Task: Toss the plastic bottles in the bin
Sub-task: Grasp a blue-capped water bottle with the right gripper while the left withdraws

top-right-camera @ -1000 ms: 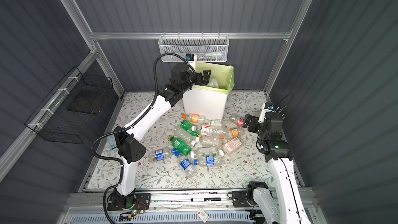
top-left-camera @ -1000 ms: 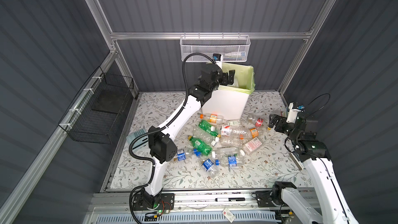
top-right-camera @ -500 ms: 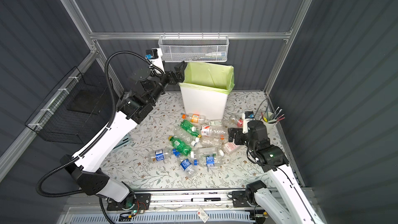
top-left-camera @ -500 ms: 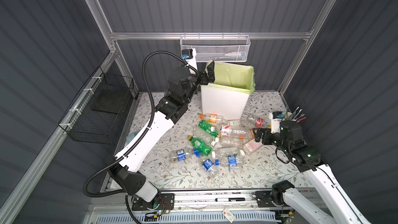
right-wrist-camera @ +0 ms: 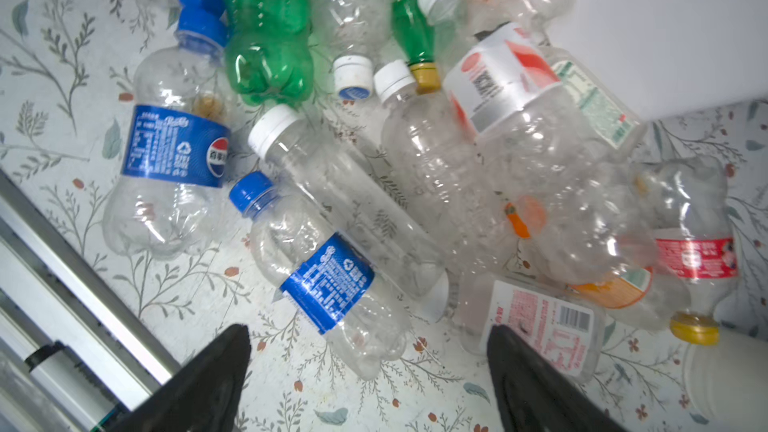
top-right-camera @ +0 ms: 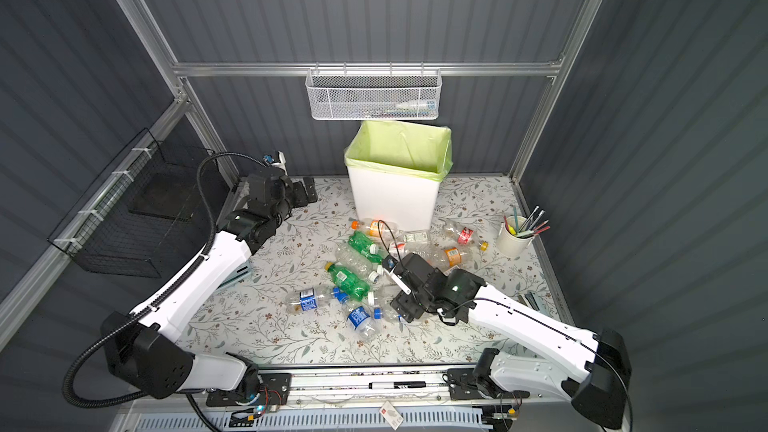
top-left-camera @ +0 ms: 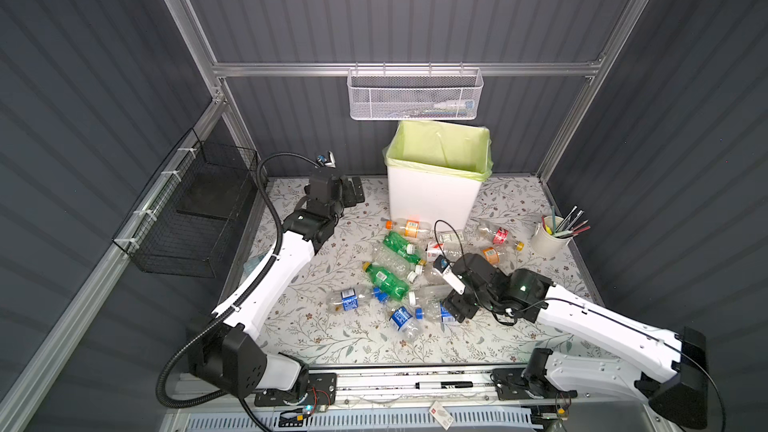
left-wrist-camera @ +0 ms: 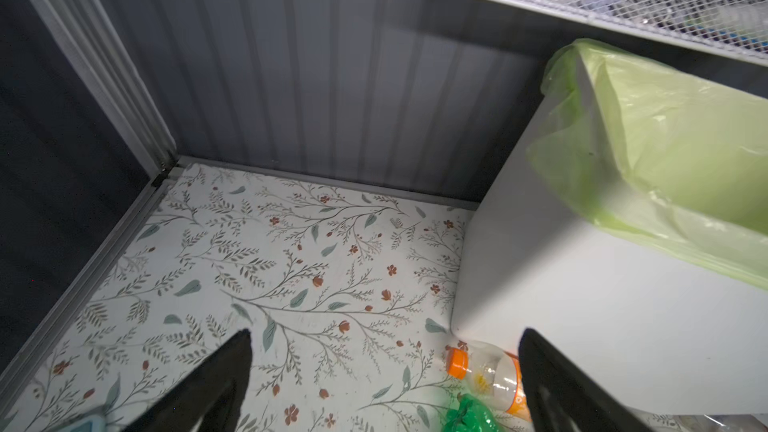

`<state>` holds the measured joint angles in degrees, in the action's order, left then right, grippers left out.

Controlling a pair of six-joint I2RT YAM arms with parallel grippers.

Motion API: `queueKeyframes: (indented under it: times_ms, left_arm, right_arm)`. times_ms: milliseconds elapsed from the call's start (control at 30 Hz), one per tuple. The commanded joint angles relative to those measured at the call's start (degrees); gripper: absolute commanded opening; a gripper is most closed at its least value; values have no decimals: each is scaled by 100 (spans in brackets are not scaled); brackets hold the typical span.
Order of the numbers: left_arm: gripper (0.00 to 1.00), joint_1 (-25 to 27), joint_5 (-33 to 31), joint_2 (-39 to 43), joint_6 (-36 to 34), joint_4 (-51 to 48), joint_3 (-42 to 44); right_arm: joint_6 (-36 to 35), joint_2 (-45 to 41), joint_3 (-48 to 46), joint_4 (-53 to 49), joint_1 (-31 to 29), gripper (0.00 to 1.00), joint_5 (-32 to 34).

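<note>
- The bin [top-left-camera: 432, 197], white and lined with a pale yellow-green bag [top-left-camera: 440, 147], stands upright at the back of the floral table [top-left-camera: 316, 326]. From above, its open mouth shows the liner's folds in both top views.
- The plastic bottles [top-left-camera: 399, 268] lie on their sides in a loose heap on the table in front of the bin, all of those in view outside it. An orange-capped bottle [top-left-camera: 409, 226] rests just beside the bin's front wall.
- In the heap are two green bottles [top-left-camera: 388, 280], clear ones with blue labels [top-left-camera: 349, 299] and a red-labelled bottle [top-left-camera: 498, 236] on the cup's side.
- My right pincer [right-wrist-camera: 368, 330] hangs low over the near edge of the heap, jaws apart and clamped on nothing. A clear blue-capped bottle [right-wrist-camera: 328, 280] lies on the table under the gap.
- My left pincer [left-wrist-camera: 384, 338] sits left of the bin above bare table, jaws wide apart and holding nothing.
- A white mesh basket [top-left-camera: 413, 95] hangs on the back rail above the bin. Something pale and tube-like lies in it, too small to name.
- A black wire basket [top-left-camera: 187, 209] hangs on the left wall; I cannot tell what it contains.
- A white cup [top-left-camera: 548, 241] stands at the table's right edge, with pens and pencils [top-left-camera: 569, 220] leaning out of it.
</note>
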<state>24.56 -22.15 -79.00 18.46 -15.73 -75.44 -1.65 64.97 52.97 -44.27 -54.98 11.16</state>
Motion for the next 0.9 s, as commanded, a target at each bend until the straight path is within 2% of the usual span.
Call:
queueKeyframes:
  times_ms: [0, 167, 333, 700, 867]
  left_arm:
    - [100, 68, -158, 394, 97, -322, 59]
    - [100, 43, -297, 630, 140, -542, 356]
    - [100, 37, -325, 846, 241, -598, 583]
    - [100, 32, -427, 922, 248, -807, 697]
    - [100, 23, -445, 930, 258, -874, 703]
  right_arm:
    - [-229, 440, 176, -329, -262, 87, -214]
    - [-269, 1135, 246, -388, -543, 85, -219]
    - [-386, 1681, 373, -382, -575, 85, -201]
    - [-524, 2275, 328, -302, -567, 87, -222]
    - [-510, 2471, 310, -240, -566, 84, -243]
